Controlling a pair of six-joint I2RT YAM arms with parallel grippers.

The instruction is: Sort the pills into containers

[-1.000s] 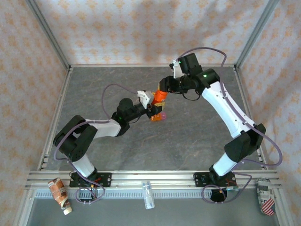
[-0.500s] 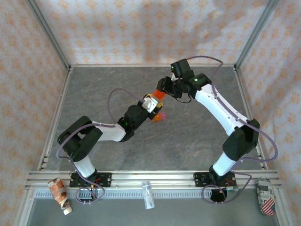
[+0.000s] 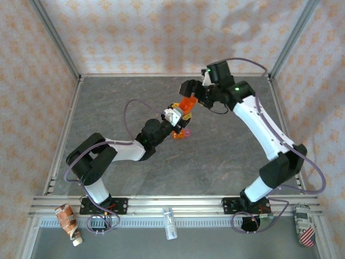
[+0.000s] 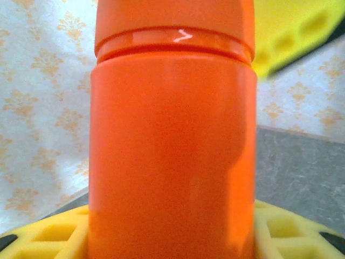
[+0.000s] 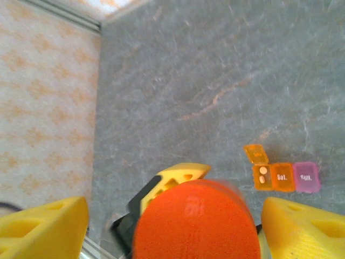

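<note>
An orange pill bottle [image 4: 172, 140] with an orange-red cap [image 5: 194, 224] is held above the table by my left gripper [image 3: 180, 111], which is shut on its body between yellow fingers [image 4: 302, 232]. My right gripper [image 3: 190, 93] hangs over the cap, open, with its yellow fingers [image 5: 46, 229] wide on either side and clear of it. The containers [image 5: 285, 177], joined orange and pink compartments, lie on the table [image 3: 183, 133] below. One orange compartment has its lid up, and two white pills [image 5: 262, 174] lie inside.
Grey stone-patterned tabletop [image 3: 226, 151] ringed by patterned fabric walls and a metal frame [image 3: 59, 51]. A small bottle [image 3: 170, 222] and two packets [image 3: 69, 221] lie on the rail in front of the arm bases.
My right gripper's jaws have spread wide off the bottle's cap. The left arm has swung the bottle a little up and to the right, tilting it.
</note>
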